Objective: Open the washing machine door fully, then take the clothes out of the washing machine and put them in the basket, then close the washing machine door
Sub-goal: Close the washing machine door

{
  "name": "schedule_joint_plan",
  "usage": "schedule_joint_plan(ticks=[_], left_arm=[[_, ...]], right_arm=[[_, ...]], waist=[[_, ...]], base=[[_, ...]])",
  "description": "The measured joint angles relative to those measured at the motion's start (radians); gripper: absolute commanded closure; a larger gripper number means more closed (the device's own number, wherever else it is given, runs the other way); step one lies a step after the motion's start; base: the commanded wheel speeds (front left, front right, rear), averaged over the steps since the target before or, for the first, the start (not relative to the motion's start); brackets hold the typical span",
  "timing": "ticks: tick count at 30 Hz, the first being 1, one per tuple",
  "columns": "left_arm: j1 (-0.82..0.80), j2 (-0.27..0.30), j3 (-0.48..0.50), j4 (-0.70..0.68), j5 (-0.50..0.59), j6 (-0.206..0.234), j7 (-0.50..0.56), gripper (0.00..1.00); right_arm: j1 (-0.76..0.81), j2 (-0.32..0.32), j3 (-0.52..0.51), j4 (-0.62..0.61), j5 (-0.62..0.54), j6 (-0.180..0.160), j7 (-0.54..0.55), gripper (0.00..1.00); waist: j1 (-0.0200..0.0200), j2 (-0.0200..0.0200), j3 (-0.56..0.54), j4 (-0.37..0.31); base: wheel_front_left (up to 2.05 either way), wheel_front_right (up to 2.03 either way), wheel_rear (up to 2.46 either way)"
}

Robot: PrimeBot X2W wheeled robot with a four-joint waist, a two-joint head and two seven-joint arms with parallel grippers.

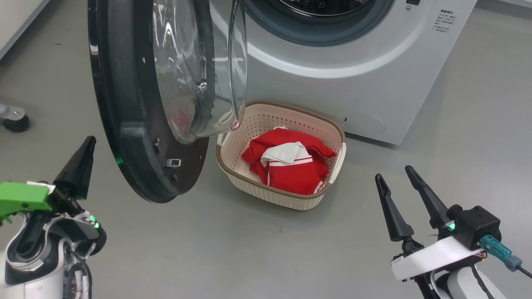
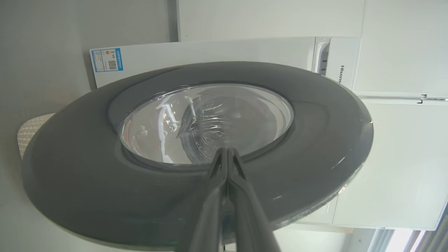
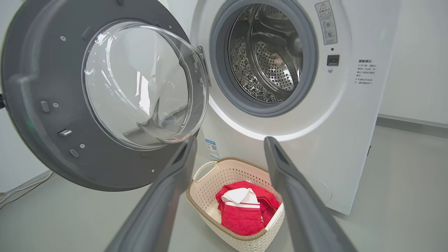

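Note:
The washing machine door hangs wide open, its black rim and glass bowl above the left end of the basket. The red and white clothes lie in the cream basket, which stands on the floor in front of the washing machine. Bare steel shows in the drum. My left gripper is shut and empty, its tip close to the door's outer face; contact cannot be told. At the lower right, my right gripper stands open and empty, pointing toward the basket and clothes.
A black caster wheel sits on the grey floor at the far left. A cable runs along the floor by the wall behind the door. Open floor lies between my grippers and the basket.

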Motion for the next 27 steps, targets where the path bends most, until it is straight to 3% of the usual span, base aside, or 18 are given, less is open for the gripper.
schedule_joint_plan(ticks=[14, 27], left_arm=[[0.003, 0.007, -0.094, -0.033, -0.044, 0.013, 0.151, 1.0], [0.018, 0.011, -0.181, -0.041, -0.107, 0.014, 0.17, 1.0]], right_arm=[[-0.01, 0.01, 0.001, 0.007, 0.0, 0.0, 0.0, 0.0], [-0.026, 0.021, 0.0, 0.019, 0.001, 0.008, 0.0, 0.0]], waist=[[0.0, 0.0, -0.007, -0.059], [0.0, 0.0, -0.013, -0.136]], base=[[0.0, 0.0, 0.0], [0.0, 0.0, 0.0]])
